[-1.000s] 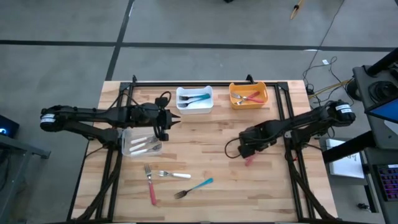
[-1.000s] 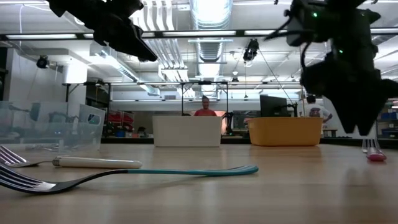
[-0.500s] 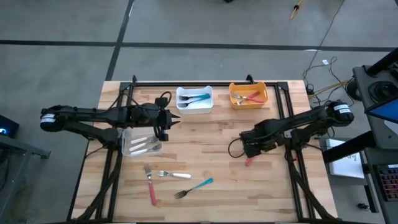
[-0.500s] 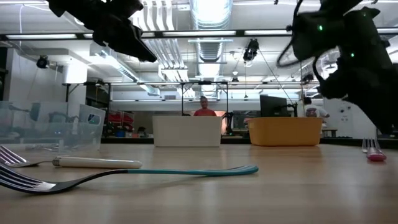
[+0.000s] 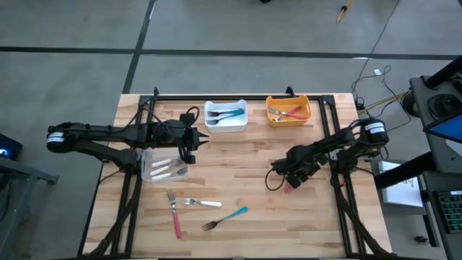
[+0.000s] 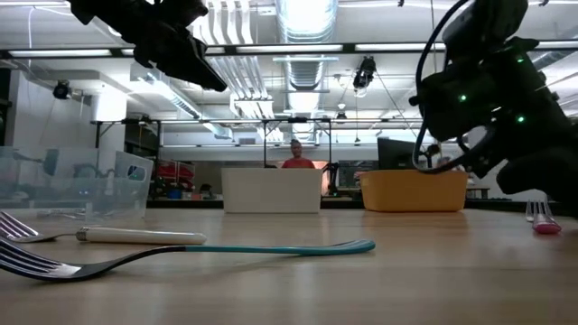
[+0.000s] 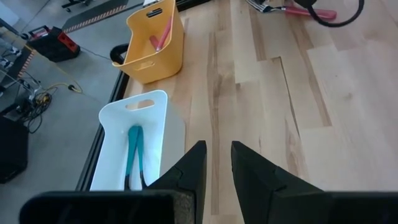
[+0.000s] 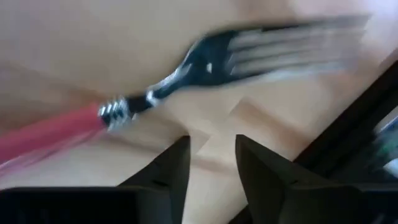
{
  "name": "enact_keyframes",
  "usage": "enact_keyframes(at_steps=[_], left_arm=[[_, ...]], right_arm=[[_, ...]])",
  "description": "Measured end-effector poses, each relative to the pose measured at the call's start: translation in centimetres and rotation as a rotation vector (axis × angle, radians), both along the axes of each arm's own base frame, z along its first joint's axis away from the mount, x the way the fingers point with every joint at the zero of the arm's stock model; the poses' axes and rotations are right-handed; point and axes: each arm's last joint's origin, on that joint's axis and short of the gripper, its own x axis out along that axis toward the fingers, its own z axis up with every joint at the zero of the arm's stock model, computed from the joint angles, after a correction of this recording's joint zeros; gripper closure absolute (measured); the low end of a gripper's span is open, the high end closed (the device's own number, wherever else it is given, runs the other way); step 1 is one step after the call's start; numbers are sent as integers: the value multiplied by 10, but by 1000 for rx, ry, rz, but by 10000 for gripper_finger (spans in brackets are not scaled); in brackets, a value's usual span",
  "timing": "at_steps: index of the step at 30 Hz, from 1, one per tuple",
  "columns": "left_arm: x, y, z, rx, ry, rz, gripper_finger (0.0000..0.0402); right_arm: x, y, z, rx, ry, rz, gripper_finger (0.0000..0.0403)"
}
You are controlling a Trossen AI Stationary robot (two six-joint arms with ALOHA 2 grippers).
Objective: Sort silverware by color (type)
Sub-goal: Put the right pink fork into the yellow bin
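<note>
The right gripper (image 8: 211, 162) sits low over the table's right side, its jaws a little apart with bare wood between them, clamped on nothing. Just ahead of its fingertips (image 8: 176, 163) lies a red-handled fork (image 8: 186, 81), blurred in the wrist view; from above only a bit of its handle (image 5: 289, 188) shows, the rest hidden under the gripper.

The left gripper (image 7: 216, 165) hangs above the clear bin (image 5: 148, 173), jaws narrowly apart and empty. That bin holds white-handled pieces (image 5: 167, 170), too small to tell apart.

Farther out, the white bin (image 5: 226, 124) holds teal pieces (image 7: 132, 146) and the orange bin (image 5: 288, 120) red ones (image 5: 290, 113). Near the front edge lie a red-handled fork (image 5: 175, 213), a white-handled piece (image 5: 201, 203) and a teal-handled fork (image 5: 224, 218).
</note>
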Motion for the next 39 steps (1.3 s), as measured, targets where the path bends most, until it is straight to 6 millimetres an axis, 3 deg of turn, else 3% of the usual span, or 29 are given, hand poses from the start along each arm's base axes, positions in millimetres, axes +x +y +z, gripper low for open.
enact_keyframes(at_steps=[8, 17, 20, 25, 31, 39], left_arm=[[1, 0, 2, 9, -18, 0, 345], [1, 0, 2, 11, -23, -1, 345], [1, 0, 2, 11, -22, -1, 345], [1, 0, 2, 9, -23, 0, 345], [1, 0, 2, 10, -22, -1, 345], [1, 0, 2, 11, -22, -1, 345]], right_arm=[[28, -9, 10, -191, -129, 132, 335], [63, -18, 50, -338, -296, 293, 360], [74, -22, 65, -302, -348, 256, 360], [83, -24, 82, -38, -411, 85, 356], [75, -16, 73, 156, -367, 0, 308], [55, -22, 41, 93, -319, -13, 235]])
